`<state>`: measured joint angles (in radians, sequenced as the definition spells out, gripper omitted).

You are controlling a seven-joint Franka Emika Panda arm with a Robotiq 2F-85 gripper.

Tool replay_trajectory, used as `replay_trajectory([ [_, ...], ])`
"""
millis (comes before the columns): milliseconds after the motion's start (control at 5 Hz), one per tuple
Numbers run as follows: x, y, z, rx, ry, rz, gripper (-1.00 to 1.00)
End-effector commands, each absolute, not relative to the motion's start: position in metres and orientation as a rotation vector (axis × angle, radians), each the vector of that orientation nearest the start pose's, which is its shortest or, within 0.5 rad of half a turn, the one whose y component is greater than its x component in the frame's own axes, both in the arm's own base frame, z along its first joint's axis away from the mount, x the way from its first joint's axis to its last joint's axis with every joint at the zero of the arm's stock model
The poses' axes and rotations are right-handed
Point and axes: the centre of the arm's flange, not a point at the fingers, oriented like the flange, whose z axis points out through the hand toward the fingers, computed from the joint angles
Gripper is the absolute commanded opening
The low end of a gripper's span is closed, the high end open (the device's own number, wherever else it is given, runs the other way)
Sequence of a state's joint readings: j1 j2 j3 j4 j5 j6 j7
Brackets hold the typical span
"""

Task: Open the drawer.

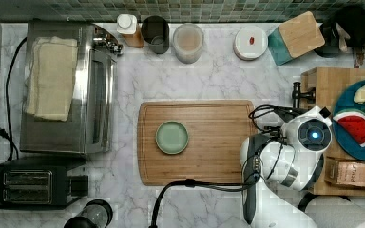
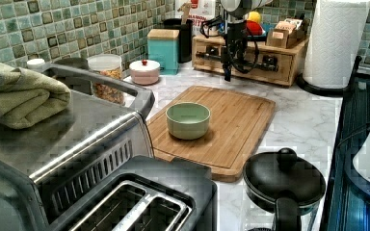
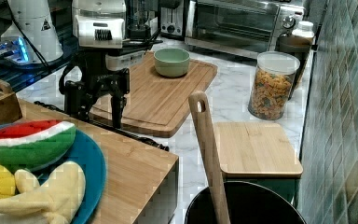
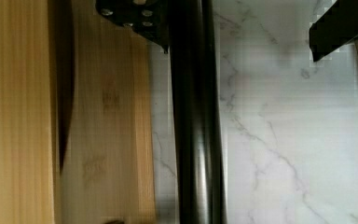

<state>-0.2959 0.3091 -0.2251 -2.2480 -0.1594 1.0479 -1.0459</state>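
A: State the finger condition.

B: The black fingers [image 3: 117, 105] of the gripper [image 3: 95, 105] stand apart, straddling the long dark metal bar handle [image 4: 196, 140]; whether the pads press it, I cannot tell.

A: Locate the task item.

B: The light bamboo-wood drawer [image 2: 243, 60] sits in the wooden cabinet at the top view's right, just beside the rounded bamboo cutting board [image 1: 209, 142]. A pale green bowl [image 1: 172, 137] rests on that board.

White arm [image 1: 285, 156] — black cables, blue light.
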Motion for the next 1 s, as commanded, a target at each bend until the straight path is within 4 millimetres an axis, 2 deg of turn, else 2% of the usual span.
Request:
replay_trajectory([
  [200,0.515,-0.052,0.199,-3.154,0.091,-0.045,1.0],
  [400,0.509,0.004,0.194,-3.128,0.13,-0.06,1.0],
  [600,0.509,0.041,0.201,-3.122,0.081,-0.035,1.0],
  [800,0.503,0.065,0.214,-3.131,0.045,-0.037,1.0],
  [1000,0.492,0.077,0.236,-3.154,0.029,-0.065,1.0],
])
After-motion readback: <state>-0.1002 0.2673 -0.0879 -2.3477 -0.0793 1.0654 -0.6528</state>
